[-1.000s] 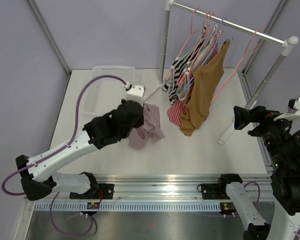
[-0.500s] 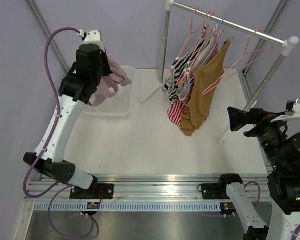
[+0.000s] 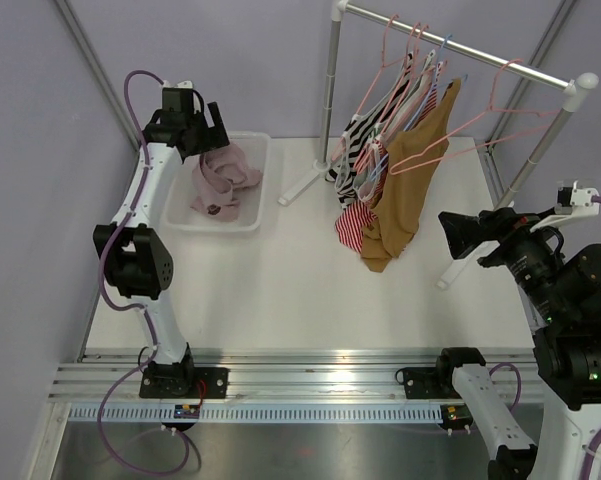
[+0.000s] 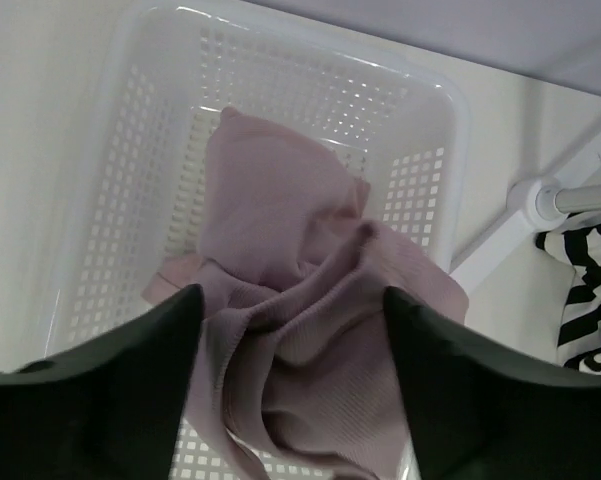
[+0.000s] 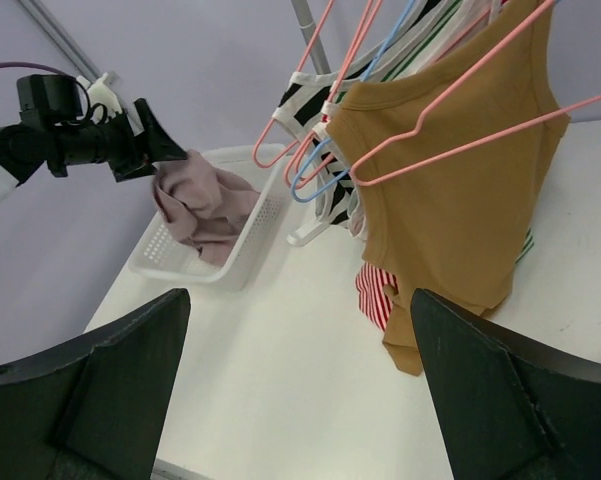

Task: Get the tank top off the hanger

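The mauve tank top (image 3: 223, 180) lies crumpled in the white basket (image 3: 263, 175) at the back left, off any hanger. My left gripper (image 3: 212, 122) hovers just over it, open. In the left wrist view the ribbed fabric (image 4: 300, 300) bunches up between the spread fingers (image 4: 130, 380) of the left gripper (image 4: 292, 295) and drapes onto the basket's floor (image 4: 130, 200). My right gripper (image 3: 455, 232) hangs open and empty at the right, facing the rack. Its own view, past the right gripper (image 5: 300, 295), shows the mauve top (image 5: 195, 205) in the basket (image 5: 250, 240).
A white clothes rack (image 3: 460, 48) stands at the back right with several pink hangers. A mustard tank top (image 3: 410, 180), black-and-white striped tops (image 3: 358, 140) and a red-striped one (image 3: 355, 225) hang there. One rack leg (image 3: 450, 270) stands close to my right gripper.
My left arm swung from mid-table up to the back-left basket with the mauve top, then opened, and the top dropped into the basket. The right gripper edged left.
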